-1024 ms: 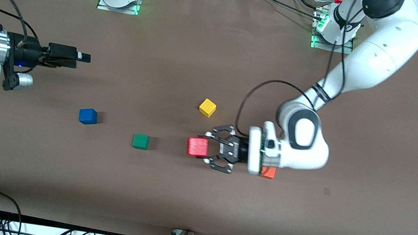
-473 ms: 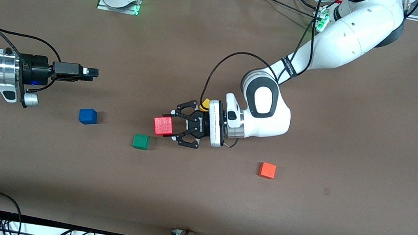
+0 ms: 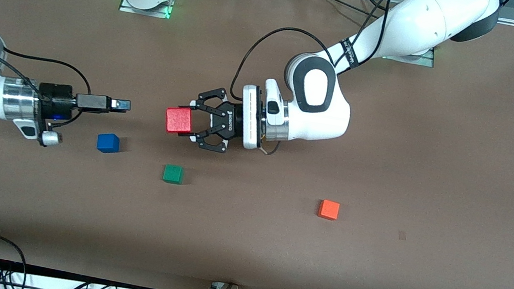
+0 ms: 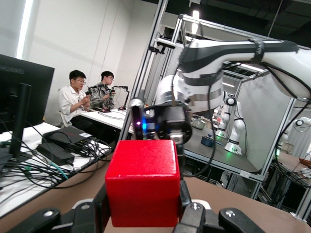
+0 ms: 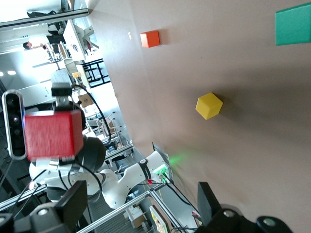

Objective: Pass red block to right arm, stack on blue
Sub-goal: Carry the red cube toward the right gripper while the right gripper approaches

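**Red block held in the air, handover not yet made**

The left gripper [image 3: 189,121] pinches the red block [image 3: 178,120] between its fingers and holds it above the table, over the bare surface behind the green cube [image 3: 173,174]. The right gripper [image 3: 120,104] hangs near the block but apart from it, pointing toward it; in the right wrist view its fingers [image 5: 73,204] stand spread, so it seems ready to receive. So the pickup is done; the pass and the stacking are left. The blue cube lies on the table with nothing on top. The red block is a plain bright cube with sharp edges, and its faces look slightly rough.
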Robot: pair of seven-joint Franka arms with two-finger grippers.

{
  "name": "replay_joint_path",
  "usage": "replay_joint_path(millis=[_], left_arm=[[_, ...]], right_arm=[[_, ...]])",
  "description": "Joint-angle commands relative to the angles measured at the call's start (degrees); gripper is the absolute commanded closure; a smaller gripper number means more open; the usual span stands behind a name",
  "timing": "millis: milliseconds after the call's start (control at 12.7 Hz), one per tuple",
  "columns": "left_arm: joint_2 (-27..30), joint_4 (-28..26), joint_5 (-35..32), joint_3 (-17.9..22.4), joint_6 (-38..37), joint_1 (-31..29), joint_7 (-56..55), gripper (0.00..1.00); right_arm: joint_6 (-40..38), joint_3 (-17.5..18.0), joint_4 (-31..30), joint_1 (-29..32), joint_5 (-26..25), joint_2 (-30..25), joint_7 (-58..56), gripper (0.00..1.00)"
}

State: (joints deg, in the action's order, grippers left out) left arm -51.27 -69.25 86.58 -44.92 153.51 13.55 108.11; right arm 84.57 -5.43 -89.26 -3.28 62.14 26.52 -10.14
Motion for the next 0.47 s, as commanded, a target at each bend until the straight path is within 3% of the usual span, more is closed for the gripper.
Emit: replay_joint_path(millis=[0, 394], left_arm=[[1.08, -0.71, 2.09, 0.36, 2.57, 1.56, -0.01, 1.0], [0.64, -0.36, 2.27, 0.8, 4.08, 3.59, -0.01, 1.0]], right_arm=[[-0.02, 0.16, 1.54, -0.5, 1.31, 0.11, 3.96, 0.0], [0.15, 0.25, 1.63, -1.64, 3.25, -0.24, 6.79, 0.0]])
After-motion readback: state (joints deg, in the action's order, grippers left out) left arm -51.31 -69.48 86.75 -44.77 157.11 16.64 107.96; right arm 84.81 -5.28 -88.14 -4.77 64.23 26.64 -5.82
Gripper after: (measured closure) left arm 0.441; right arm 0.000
